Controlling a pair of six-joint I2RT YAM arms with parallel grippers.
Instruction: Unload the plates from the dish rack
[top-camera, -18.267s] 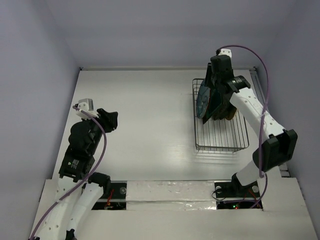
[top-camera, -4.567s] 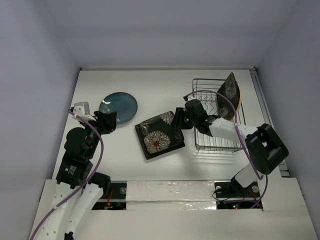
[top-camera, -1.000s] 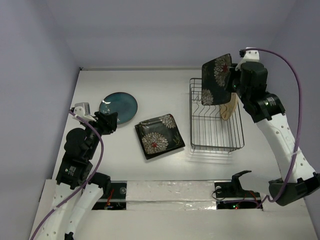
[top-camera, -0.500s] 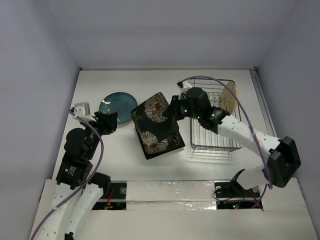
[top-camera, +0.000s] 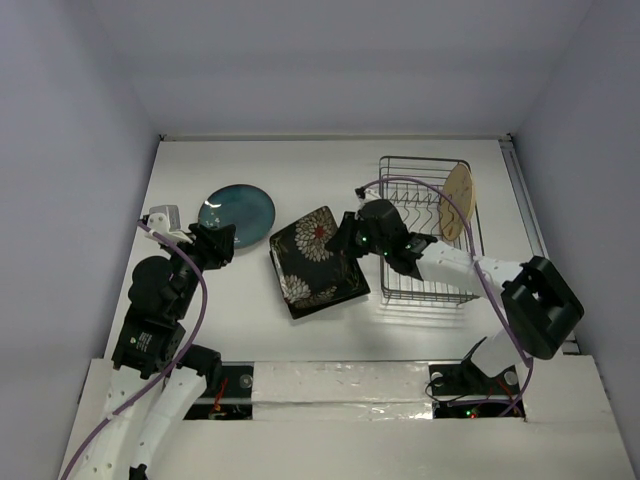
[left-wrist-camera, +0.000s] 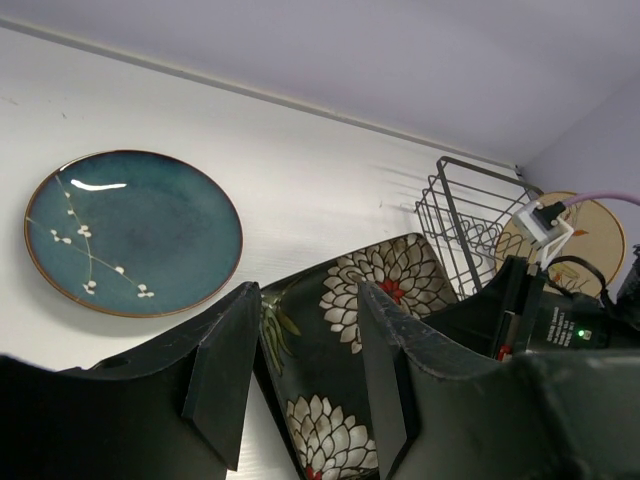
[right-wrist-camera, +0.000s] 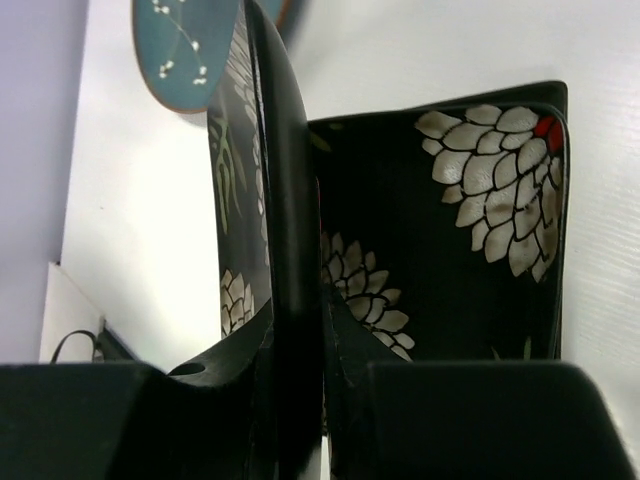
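Observation:
My right gripper (top-camera: 347, 238) (right-wrist-camera: 296, 335) is shut on the edge of a black square plate with white flowers (top-camera: 308, 243) (right-wrist-camera: 285, 180). It holds the plate tilted, low over a second black flowered plate (top-camera: 328, 288) (right-wrist-camera: 450, 260) that lies flat on the table. A round teal plate (top-camera: 236, 212) (left-wrist-camera: 130, 232) lies flat at the left. A round tan plate (top-camera: 457, 200) (left-wrist-camera: 572, 230) stands upright in the wire dish rack (top-camera: 430, 250) (left-wrist-camera: 462, 212). My left gripper (top-camera: 220, 242) (left-wrist-camera: 310, 400) is open and empty, near the teal plate. No dark plate with a teal centre is in view.
The rack stands at the right of the white table (top-camera: 300, 170), close to its right edge. My right arm (top-camera: 450, 262) reaches across the rack's left side. Walls enclose the table at the back and on both sides.
My right gripper lifted the flowered plate out of the rack, carried it left and lowered it over the flowered plate on the table. The left arm has not moved.

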